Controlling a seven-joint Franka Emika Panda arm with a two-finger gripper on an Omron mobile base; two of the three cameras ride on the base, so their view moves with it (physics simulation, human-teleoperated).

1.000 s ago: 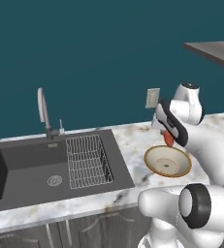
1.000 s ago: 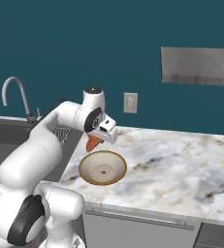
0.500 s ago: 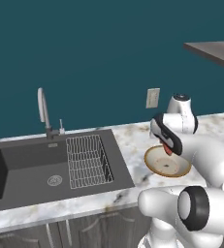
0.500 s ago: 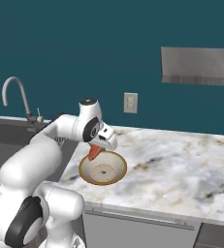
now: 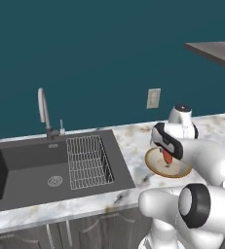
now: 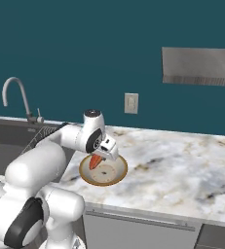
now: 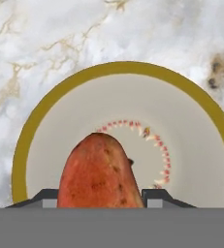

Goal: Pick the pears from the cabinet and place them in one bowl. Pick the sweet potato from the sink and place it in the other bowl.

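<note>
No lettering or brand mark anywhere that I can read. Over on the left sits the sink (image 5: 50,170), a dark grey basin with its curved chrome tap (image 5: 44,109) behind and a wire rack (image 5: 87,160) along its right side. Moving right across the marble counter (image 6: 182,165), here is the other bowl (image 6: 118,170), tan rim, cream inside, a ring of small red marks near its centre. The gripper (image 6: 98,158) hangs right above it, pointing down, and its fingers are closed around the sweet potato (image 7: 99,174), which fills the gap between the two tips. The orange-red tuber points down into the bowl; whether it touches the bottom I cannot tell. A white wall socket (image 6: 131,103) sits behind. Up on the right is the cabinet (image 6: 199,66), a grey slab.
</note>
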